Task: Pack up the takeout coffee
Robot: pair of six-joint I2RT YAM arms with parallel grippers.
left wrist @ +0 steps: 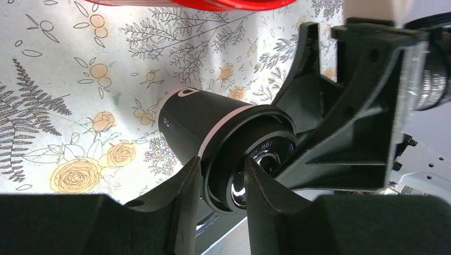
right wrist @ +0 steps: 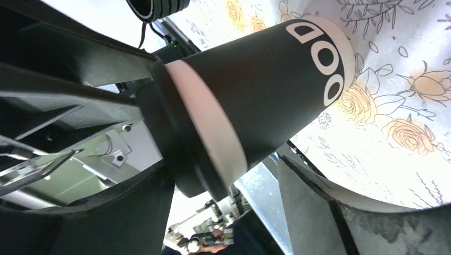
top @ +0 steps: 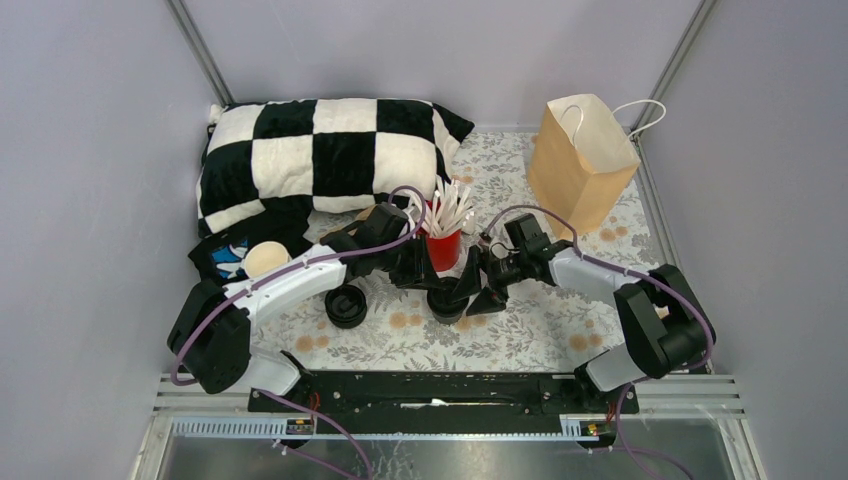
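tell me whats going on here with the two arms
Both arms are on one lidded coffee cup standing on the floral table. The right gripper straddles it near the top, jaws open. The left gripper has its fingers at the rim of the black lid; whether it pinches is unclear. A stack of black lids stands to the left. The paper bag stands at the back right.

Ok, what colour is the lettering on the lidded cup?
White, on the black cup; the right wrist view shows it best.
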